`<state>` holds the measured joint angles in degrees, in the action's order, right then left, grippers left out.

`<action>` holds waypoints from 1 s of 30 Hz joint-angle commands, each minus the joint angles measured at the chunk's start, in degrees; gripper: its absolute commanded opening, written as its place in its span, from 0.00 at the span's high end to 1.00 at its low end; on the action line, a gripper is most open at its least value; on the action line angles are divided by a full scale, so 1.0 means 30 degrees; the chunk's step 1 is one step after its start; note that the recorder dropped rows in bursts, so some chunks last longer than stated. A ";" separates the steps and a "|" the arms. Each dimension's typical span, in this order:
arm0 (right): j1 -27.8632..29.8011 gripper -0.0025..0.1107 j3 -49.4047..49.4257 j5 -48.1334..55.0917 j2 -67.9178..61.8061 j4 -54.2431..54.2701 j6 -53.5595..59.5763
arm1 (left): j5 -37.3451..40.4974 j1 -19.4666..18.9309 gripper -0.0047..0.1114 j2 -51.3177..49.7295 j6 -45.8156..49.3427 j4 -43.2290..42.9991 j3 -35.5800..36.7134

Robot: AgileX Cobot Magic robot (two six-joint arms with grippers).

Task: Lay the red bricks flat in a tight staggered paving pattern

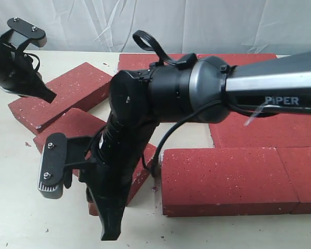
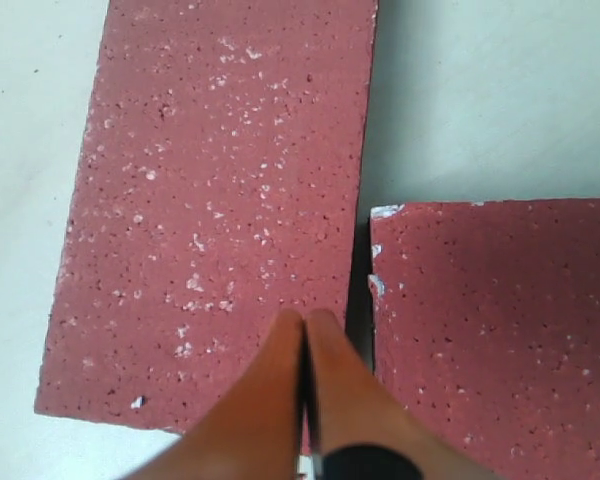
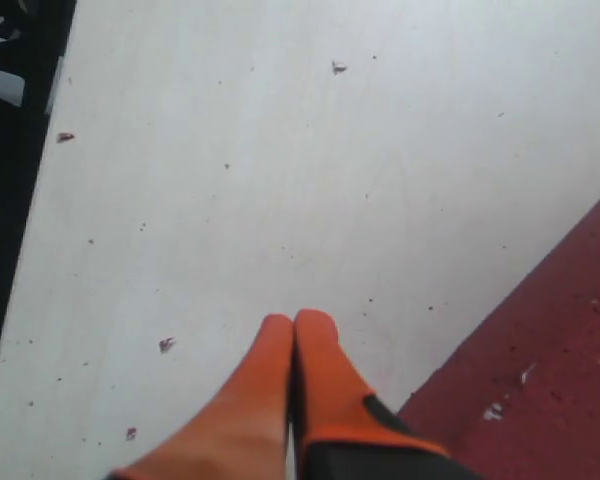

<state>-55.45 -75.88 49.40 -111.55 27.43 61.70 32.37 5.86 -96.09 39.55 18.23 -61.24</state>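
Observation:
Several dark-red bricks lie flat on the white table. One brick [image 1: 65, 93] lies slanted at the left, with another [image 1: 72, 127] below it. A joined row [image 1: 228, 179] sits at the front right, and more bricks [image 1: 272, 129] lie behind it. My left gripper [image 1: 47, 96] is shut and empty, its tips over the slanted brick [image 2: 220, 200] near the gap to a neighbouring brick [image 2: 500, 330]. My right gripper [image 1: 111, 231] reaches across the middle and points down at the bare table, shut and empty. In the right wrist view, a brick corner [image 3: 550, 370] lies beside the right gripper [image 3: 297, 320].
The right arm [image 1: 197, 91] crosses over the middle and hides part of a brick [image 1: 142, 174] beneath it. Small red crumbs [image 3: 166, 344] dot the table. A dark table edge [image 3: 10, 200] runs along one side in the right wrist view. A grey curtain [image 1: 197, 21] hangs behind.

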 commanded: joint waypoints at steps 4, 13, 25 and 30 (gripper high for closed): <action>-0.0006 0.99 -0.0534 0.0158 -0.1025 -0.0158 -0.0015 | -0.0251 -0.0057 0.96 0.0122 0.0014 0.0180 0.0062; -0.0006 0.99 -0.0534 0.0307 -0.1020 -0.0951 -0.0111 | -0.0396 -0.0057 0.96 0.0122 0.0014 0.0180 0.0062; -0.0006 0.99 -0.0534 -0.0915 -0.1020 -0.4856 -0.3206 | -0.0396 -0.0057 0.96 0.0122 0.0014 0.0180 0.0062; -0.0006 0.99 -0.0534 -0.2082 -0.1020 -0.6582 -0.4614 | -0.0396 -0.0057 0.96 0.0122 0.0014 0.0180 0.0062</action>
<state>-55.45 -77.21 45.20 -114.79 10.71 50.34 31.73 5.86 -96.09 39.55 18.23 -61.24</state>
